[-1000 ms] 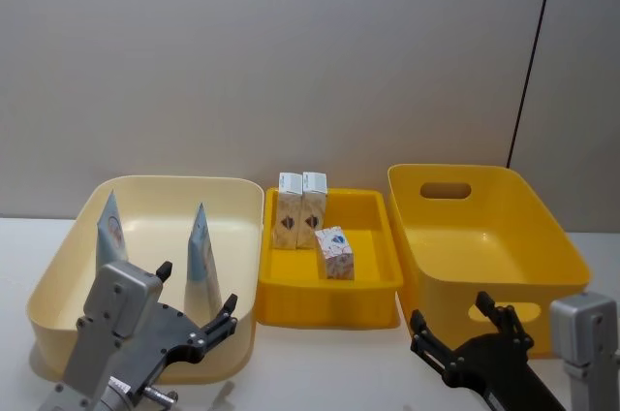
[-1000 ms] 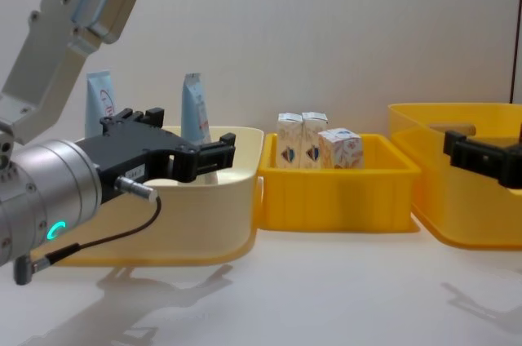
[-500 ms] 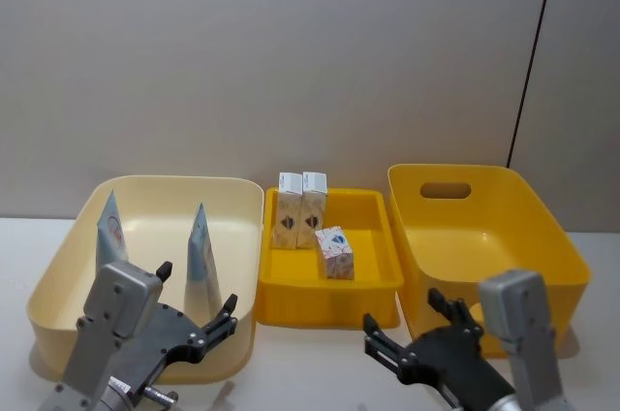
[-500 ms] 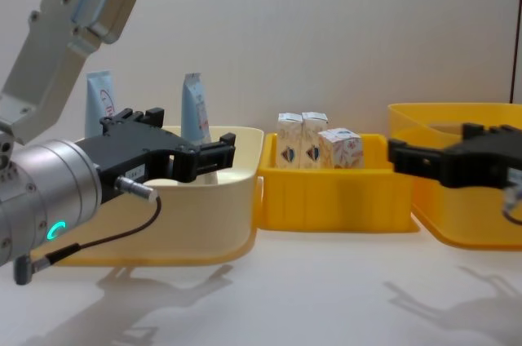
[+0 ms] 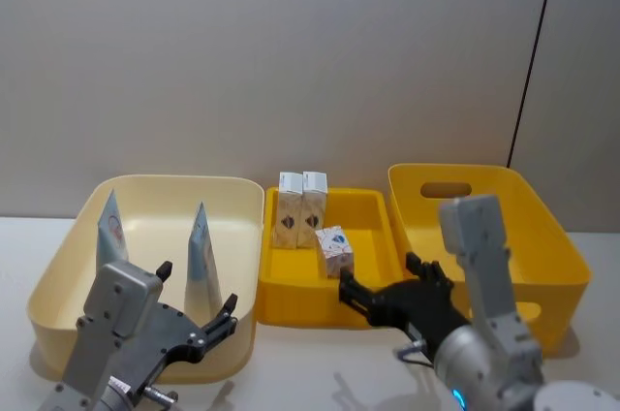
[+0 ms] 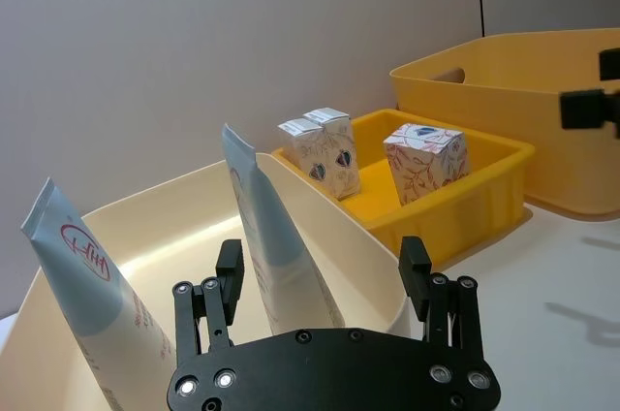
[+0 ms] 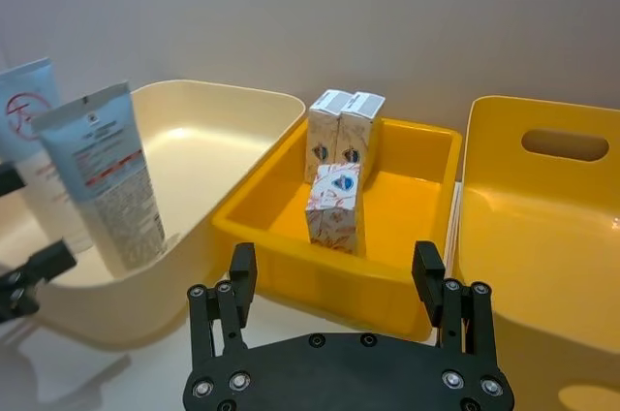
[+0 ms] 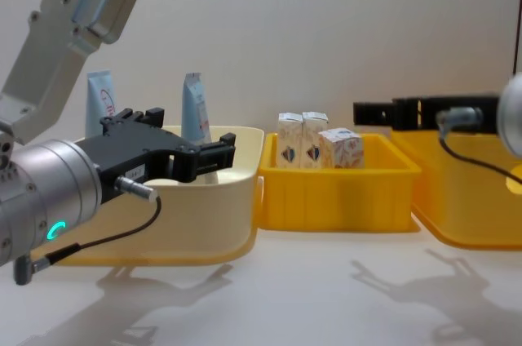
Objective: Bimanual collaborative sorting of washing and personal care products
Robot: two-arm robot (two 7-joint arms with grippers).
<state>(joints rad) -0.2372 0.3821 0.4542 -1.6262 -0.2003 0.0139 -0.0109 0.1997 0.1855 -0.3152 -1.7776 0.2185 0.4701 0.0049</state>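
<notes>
Your left gripper (image 5: 197, 287) sits at about 7 o'clock on the table (image 8: 310, 281), on a grey arm that rises from the near left edge. Its black fingers reach forward, level with the front rim of the cream bin (image 5: 145, 180). The jaws are spread wide, holding and touching nothing. Inside that bin, at 9 o'clock, the left tube (image 5: 110, 229) and the right tube (image 5: 201, 246) both stand on end with the long axis near vertical. Each has its crimped end pointing up and leans slightly. In the left wrist view, the right tube stands just beyond the gap between the fingers. Your right gripper (image 5: 387, 280) is at about 5 o'clock, its arm bent in from the right and held level. Its fingers point toward 10 o'clock above the front rim of the yellow tray (image 5: 373, 196) in the middle. These jaws are also wide open and empty, and they stand apart from the boxes. In the tray, a pair of cartons (image 5: 290, 205) stands upright, side by side and touching, against the 12 o'clock wall. A third carton (image 5: 335, 252) stands nearer you, just toward 5 o'clock from them, turned corner-on. The large yellow bin (image 5: 504, 173) sits at 3 o'clock.
</notes>
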